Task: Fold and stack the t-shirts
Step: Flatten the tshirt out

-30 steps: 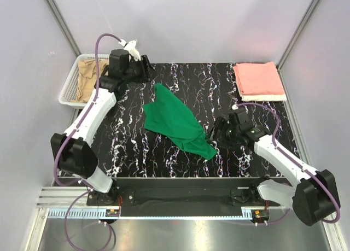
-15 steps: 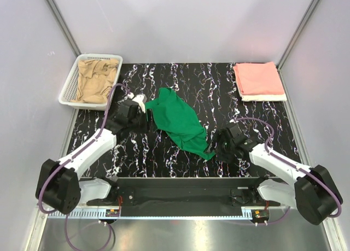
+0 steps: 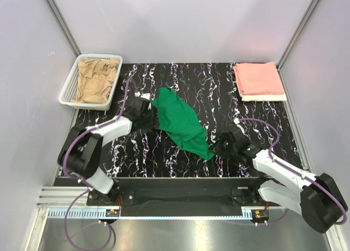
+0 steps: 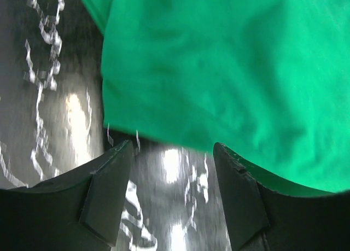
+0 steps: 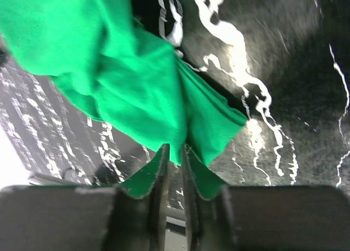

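Note:
A crumpled bright green t-shirt [image 3: 180, 122] lies mid-table. My left gripper [image 3: 152, 120] is low at its left edge, open; in the left wrist view the wide-apart fingers [image 4: 112, 188] frame bare table just below the green hem [image 4: 219, 70]. At the shirt's lower right corner my right gripper [image 3: 218, 147] is shut on a pinched fold of the green cloth [image 5: 142, 92], which runs in between its tips [image 5: 174, 155]. A tan-beige t-shirt [image 3: 95, 79] lies bunched in the basket. The salmon pink t-shirt [image 3: 258, 77] is folded on top of a white one [image 3: 265, 98].
The white mesh basket [image 3: 70, 87] stands at the back left corner. The folded stack is at the back right, close to the right wall. The tabletop is black marble pattern [image 3: 219, 92], with a black rail along the near edge.
My left arm came down from high up to the green shirt's left edge and opened wider. My right gripper moved in and closed on the shirt's lower right corner.

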### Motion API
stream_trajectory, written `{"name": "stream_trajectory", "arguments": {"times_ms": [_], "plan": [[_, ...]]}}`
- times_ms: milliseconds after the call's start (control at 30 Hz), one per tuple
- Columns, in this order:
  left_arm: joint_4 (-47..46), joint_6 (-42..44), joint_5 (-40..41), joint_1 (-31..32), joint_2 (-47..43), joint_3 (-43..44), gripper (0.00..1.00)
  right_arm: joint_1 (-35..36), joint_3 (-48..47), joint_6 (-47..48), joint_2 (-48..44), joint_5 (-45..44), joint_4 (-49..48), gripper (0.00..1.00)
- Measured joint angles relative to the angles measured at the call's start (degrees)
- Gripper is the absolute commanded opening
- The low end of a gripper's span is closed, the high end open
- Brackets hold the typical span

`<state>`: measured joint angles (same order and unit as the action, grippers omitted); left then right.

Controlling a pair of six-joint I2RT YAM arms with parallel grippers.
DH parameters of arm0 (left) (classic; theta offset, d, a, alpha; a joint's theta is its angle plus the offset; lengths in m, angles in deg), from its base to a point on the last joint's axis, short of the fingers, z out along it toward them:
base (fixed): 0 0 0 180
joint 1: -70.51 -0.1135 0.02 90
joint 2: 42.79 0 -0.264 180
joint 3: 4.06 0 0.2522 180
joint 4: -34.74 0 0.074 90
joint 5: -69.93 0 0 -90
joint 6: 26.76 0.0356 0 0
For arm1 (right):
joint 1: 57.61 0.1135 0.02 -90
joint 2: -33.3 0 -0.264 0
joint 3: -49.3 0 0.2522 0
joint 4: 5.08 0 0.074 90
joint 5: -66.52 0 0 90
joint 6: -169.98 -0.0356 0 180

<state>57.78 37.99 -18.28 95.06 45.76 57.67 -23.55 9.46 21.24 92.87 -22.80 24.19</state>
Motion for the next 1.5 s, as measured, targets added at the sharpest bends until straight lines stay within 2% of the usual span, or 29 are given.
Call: {"name": "stream_trajectory", "arguments": {"times_ms": [67,100,167,200,233,267,333,367,433,467,500,567,700,767,1067,1500], "plan": [[-0.15,0.42,0.42,0.00,3.41,2.36,0.66,0.00,0.00,-0.02,-1.25,-1.09,-0.46,0.07],[-0.42,0.70,0.46,0.00,4.66,3.04,0.65,0.02,0.00,-0.07,-1.36,-1.53,-0.70,0.00],[-0.52,1.01,0.48,0.00,5.97,3.52,0.59,0.02,0.07,-0.20,-1.14,-2.19,-0.72,0.00],[-0.48,1.25,0.48,0.00,6.49,3.69,0.52,0.02,0.09,-0.26,-0.94,-2.43,-0.72,0.00],[-0.44,1.46,0.46,0.00,7.06,3.98,0.33,0.02,0.09,-0.26,-0.55,-2.73,-0.72,0.00],[-0.39,1.44,0.44,0.00,7.48,4.22,0.25,0.02,0.09,-0.26,-0.31,-2.84,-0.70,0.00],[-0.13,2.21,0.37,0.00,7.96,4.81,0.20,0.02,0.24,-0.26,-0.02,-3.08,-0.70,0.00],[0.15,2.51,0.31,0.00,7.91,5.09,0.21,0.02,0.33,-0.24,-0.02,-3.10,-0.68,0.01],[0.44,3.08,0.37,0.20,7.13,5.42,0.31,0.02,0.68,-0.17,-0.17,-3.02,-0.72,0.16],[0.87,3.32,0.44,0.26,6.32,5.40,0.47,0.02,0.90,-0.24,-0.33,-3.02,-0.70,0.35],[1.42,3.98,0.46,0.33,4.87,5.33,0.54,0.02,1.16,-0.37,-0.57,-2.73,-0.68,0.41],[1.11,4.07,0.68,0.33,1.05,4.68,0.55,0.07,1.53,0.35,-0.79,-2.29,-0.61,0.50],[-0.48,4.26,1.09,-1.95,-5.66,4.00,0.43,0.07,2.05,0.63,-0.76,-1.33,-0.59,0.53],[-1.53,4.39,1.14,-4.35,-5.27,4.09,0.43,0.07,2.05,0.59,-0.76,-1.01,-0.68,0.53],[-1.14,5.44,-2.08,-10.25,7.98,6.29,0.45,0.07,2.05,0.39,-2.56,1.84,-0.66,0.54],[-1.53,6.86,-12.46,-13.81,15.04,11.28,0.43,0.07,5.18,-0.52,-3.96,3.78,-1.09,0.59]]}}
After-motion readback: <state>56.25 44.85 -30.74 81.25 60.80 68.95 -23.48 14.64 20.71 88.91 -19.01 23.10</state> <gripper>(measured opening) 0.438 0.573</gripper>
